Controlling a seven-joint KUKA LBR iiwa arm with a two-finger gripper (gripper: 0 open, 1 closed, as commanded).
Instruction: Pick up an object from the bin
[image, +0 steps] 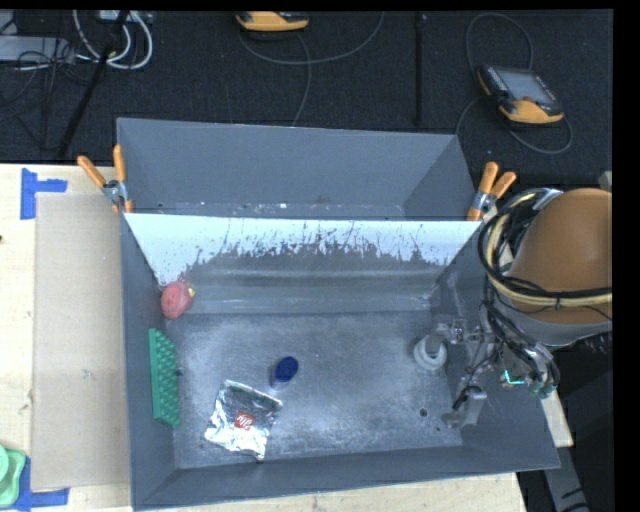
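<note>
Our tool hangs low at the right of the bin; we cannot tell whether it is wide or narrow. A small pale ring lies just beside it. We judge the ring light, stiff and apt to slide, so we would pinch across its rim.

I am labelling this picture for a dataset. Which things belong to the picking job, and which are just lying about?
Job: end effector, grey bin, pink round thing, green toothed strip, small blue thing, crumpled foil wrapper, pale ring.
Lying about: orange-black device on the floor, cables, green thing outside the bin.
</note>
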